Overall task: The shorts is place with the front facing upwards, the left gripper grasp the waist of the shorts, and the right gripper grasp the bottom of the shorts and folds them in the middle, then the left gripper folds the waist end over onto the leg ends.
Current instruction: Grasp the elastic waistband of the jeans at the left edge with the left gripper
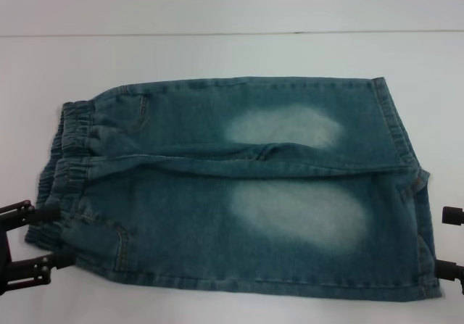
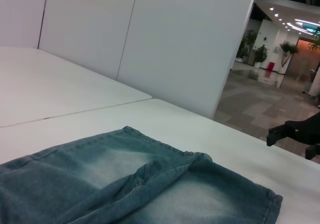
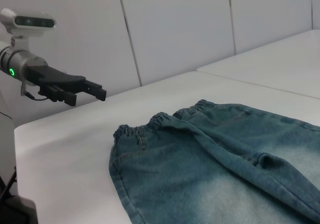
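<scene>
There is one pair of shorts (image 1: 239, 186) on one white table (image 1: 217, 52). The shorts have two legs, and each leg has one pale faded patch, so two patches in total. Two black robot hands are visible: the left hand (image 1: 45, 237) and the right hand (image 1: 453, 243).

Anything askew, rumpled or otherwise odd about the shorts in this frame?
Mostly tidy. The shorts lie flat on the white table, waistband toward the left gripper, leg hems toward the right gripper. One oddity: a raised crease runs between the legs, so they are not fully smoothed. No cartoon print shows.
</scene>
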Controlling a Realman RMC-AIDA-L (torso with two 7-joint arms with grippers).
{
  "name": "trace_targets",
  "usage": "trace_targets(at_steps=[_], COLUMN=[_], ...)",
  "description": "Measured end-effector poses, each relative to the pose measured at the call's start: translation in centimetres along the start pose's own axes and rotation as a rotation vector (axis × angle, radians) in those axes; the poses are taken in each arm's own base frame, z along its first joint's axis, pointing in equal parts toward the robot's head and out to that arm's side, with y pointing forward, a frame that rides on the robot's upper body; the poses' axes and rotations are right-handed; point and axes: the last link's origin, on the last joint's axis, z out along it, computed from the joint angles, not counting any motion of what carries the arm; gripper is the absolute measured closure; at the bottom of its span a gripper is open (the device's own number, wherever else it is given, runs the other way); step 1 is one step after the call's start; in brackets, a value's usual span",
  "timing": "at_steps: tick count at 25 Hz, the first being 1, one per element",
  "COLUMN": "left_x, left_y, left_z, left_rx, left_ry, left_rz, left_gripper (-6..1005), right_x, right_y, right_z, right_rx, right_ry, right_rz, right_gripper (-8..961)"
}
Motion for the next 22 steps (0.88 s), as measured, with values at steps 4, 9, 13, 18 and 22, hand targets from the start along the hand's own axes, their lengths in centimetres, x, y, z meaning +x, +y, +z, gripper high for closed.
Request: trace_targets(at_steps=[4, 9, 13, 18, 22], left_x=[0.0, -0.1, -0.2, -0.4, -0.6], left_y=[-0.1, -0.1, -0.2, -1.0, -2.5], left_z=[-0.1, -0.3, -0.3, -0.7, -1.1], left_rx=[0.009, 0.019, 0.025, 0.073, 0.171], left_ry=[-0.003, -0.001, -0.009, -0.065, -0.145], left_rz=[-0.011, -0.015, -0.017, -0.039, -0.064], left_gripper=[189, 188, 163, 150, 149], right_x=[0.0, -0.1, -0.1, -0.1, -0.2], right_y=[0.0, -0.1, -0.1, 0.0, -0.1], right_z=[0.0, 0.1, 0.1, 0.2, 0.2], right_rx=[0.002, 0.000, -0.001, 0.000, 0.005], right_ry=[0.001, 0.000, -0.001, -0.004, -0.010], right_rz=[0.002, 0.001, 0.001, 0.003, 0.005], right_gripper=[41, 41, 41, 41, 42])
